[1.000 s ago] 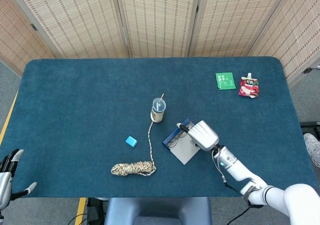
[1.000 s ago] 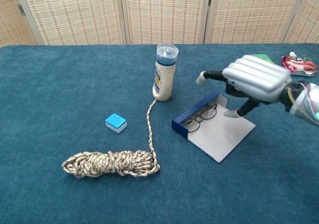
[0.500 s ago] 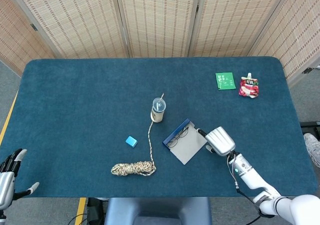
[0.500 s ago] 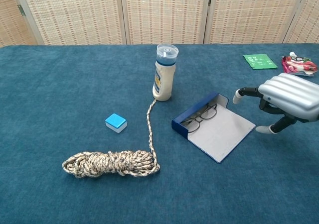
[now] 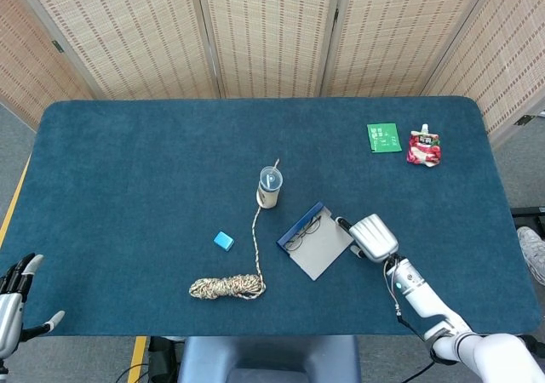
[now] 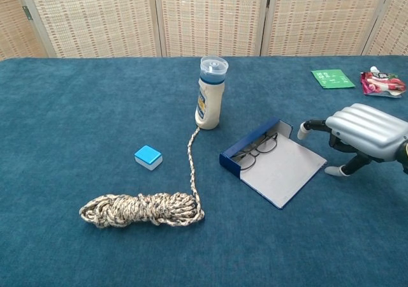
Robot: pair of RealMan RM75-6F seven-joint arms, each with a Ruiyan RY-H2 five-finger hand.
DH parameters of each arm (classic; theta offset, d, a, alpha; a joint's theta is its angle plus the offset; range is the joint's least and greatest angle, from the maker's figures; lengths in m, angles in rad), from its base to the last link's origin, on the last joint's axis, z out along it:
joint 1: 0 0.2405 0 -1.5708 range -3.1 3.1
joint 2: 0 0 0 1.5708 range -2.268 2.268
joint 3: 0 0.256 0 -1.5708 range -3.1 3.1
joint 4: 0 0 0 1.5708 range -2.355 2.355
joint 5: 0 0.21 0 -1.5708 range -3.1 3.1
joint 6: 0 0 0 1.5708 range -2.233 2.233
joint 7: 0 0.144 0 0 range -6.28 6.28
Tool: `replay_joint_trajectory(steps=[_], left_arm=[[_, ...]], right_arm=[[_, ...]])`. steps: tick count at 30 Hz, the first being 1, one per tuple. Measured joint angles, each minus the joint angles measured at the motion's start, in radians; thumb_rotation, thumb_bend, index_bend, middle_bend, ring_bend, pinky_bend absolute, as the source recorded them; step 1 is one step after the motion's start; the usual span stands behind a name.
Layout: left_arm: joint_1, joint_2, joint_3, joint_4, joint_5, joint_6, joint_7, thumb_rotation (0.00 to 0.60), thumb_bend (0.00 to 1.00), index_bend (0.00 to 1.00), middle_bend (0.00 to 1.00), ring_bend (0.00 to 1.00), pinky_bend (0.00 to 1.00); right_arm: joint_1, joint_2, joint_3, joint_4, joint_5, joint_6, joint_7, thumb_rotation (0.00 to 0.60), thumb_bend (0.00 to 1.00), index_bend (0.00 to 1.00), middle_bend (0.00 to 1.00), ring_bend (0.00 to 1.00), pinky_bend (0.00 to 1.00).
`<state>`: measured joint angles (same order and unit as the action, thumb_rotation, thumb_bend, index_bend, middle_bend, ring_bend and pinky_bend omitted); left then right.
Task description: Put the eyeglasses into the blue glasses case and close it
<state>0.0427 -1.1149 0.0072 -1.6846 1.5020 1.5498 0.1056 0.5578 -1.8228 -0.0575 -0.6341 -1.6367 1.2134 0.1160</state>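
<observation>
left hand [image 5: 10,298]: cut off at head view's corner | pouch [image 6: 382,83]: print too small | right hand [image 6: 366,134]: wrist clipped in chest view

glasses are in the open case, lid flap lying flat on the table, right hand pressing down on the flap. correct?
Not quite. The right hand is beside the flap's right edge, not pressing on it; the chest view shows this. The eyeglasses are in the open blue glasses case, flap flat.

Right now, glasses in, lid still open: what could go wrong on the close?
1. The right hand sits at the lid's right edge; a push may slide the blue glasses case instead of folding it.
2. The eyeglasses lie loose, so the lid could pinch a temple.
3. A skid may hit the rope or bottle.
</observation>
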Motion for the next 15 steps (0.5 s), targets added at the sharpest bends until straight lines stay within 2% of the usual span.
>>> replay_joint_trajectory(steps=[15], left_arm=[[-0.001,0.003,0.000,-0.004,-0.005,-0.003,0.006,0.600,0.20,0.07,0.09,0.12,0.23]], right_arm=[[0.025,-0.041,0.011,0.059,-0.017,0.015,0.034,0.600,0.21,0.29,1.00,1.00,1.00]])
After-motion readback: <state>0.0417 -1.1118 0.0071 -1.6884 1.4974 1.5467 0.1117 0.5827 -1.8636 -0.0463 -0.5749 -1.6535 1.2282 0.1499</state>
